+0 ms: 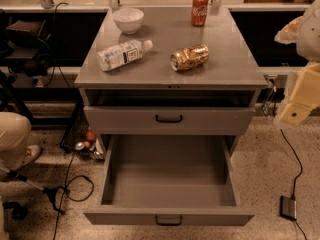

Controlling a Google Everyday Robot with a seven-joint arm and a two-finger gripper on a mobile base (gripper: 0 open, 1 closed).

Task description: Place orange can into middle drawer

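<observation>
The orange can (189, 57), golden and creased, lies on its side on the grey cabinet top (220, 69), right of centre. The middle drawer (168, 184) is pulled wide open below it and its tray holds nothing; its dark bar handle (168, 219) faces me. My gripper (294, 113) shows as cream-coloured parts at the right edge of the view. It is higher than the cabinet top, well to the right of the cabinet and apart from the can.
A red cola can (199, 9) stands at the back right of the top. A white bowl (128, 20) sits at the back left and a clear bottle (123, 54) lies at the left. The upper drawer (169, 118) is closed. Cables (292, 184) lie on the floor.
</observation>
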